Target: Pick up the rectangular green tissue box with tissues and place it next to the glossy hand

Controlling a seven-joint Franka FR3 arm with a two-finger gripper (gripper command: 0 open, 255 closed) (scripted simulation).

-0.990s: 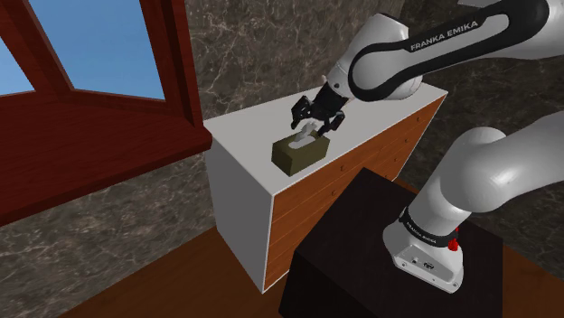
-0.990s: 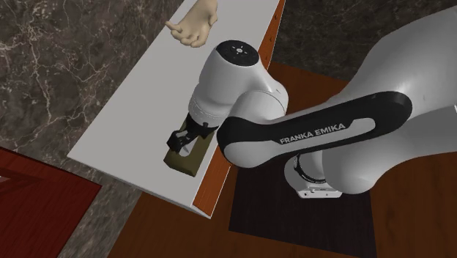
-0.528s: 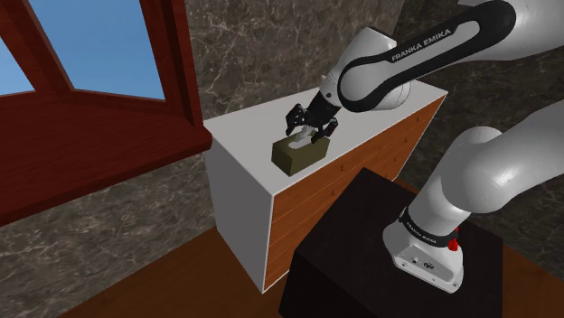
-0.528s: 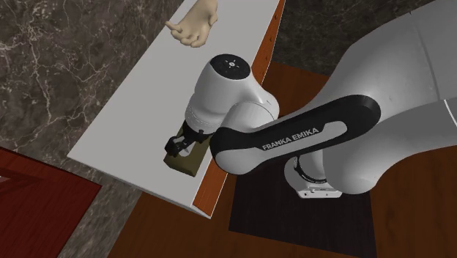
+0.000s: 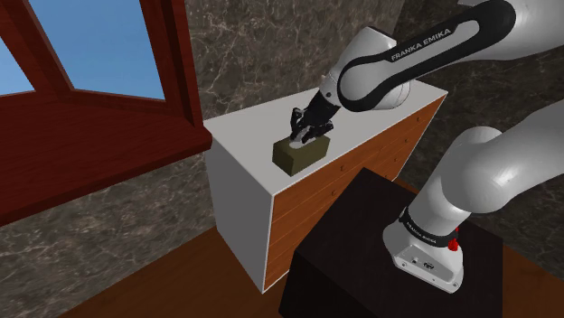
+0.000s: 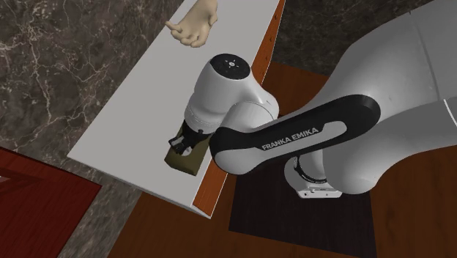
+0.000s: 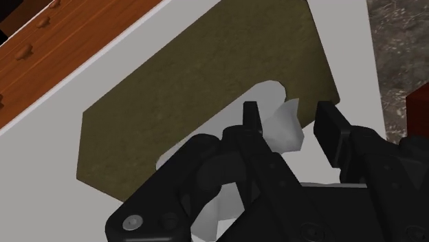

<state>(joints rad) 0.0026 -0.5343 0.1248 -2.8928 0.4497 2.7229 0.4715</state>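
Grasp step in hand: the black gripper [image 7: 287,115] sits low on the olive-green tissue box [image 5: 298,159], fingers apart astride its white tissue [image 7: 283,129], at the white cabinet's [image 6: 124,121] drawer-side edge; the pale hand [image 6: 194,26] lies at the far end, so closing and lifting seem next

- The gripper [image 5: 305,133] has come down from just above the box [image 5: 298,159] onto its top.
- Its fingers [image 7: 251,117], spread wider half a second ago, have drawn closer around the tissue [image 7: 283,127].
- The arm [image 6: 293,135] sank lower over the second.
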